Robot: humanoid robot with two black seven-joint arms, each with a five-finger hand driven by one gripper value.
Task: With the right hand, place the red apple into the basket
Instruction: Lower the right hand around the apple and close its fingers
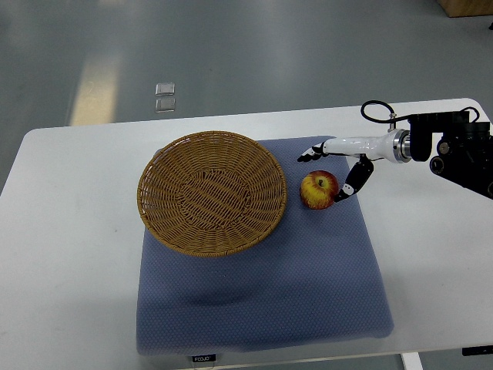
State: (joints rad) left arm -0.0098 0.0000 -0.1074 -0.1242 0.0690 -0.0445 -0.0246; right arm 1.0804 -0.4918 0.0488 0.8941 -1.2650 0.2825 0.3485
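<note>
White table [69,231], smooth matte top with rounded corners, fills most of the top view; grey floor beyond its far edge. On it lies a blue-grey mat [308,293], roughly rectangular, soft-looking with a fine dotted weave and a small dark label at its near edge. Basket [212,193]: round, shallow, woven tan wicker with a tight spiral weave in the bowl and a thicker braided rim; it sits on the mat's far-left part, its left rim overhanging onto bare table, and holds nothing. Right arm comes in from the right edge: black jointed housing with a looped black cable, then a metallic wrist ring, then a slim glossy white forearm shell. Right hand [333,166]: white palm with black-and-white segmented fingers [356,181], spread wide. One finger group reaches left, above and past the far side of the apple; another bends down along the apple's right side, tip just beside it. Whether any tip touches the skin cannot be told; the fingers are not closed around it. Apple [318,190]: round, glossy, red with yellow patches, stem dimple up, resting on the mat just right of the basket rim, outside the basket. Two small clear square items [165,97] lie on the floor beyond the table.
</note>
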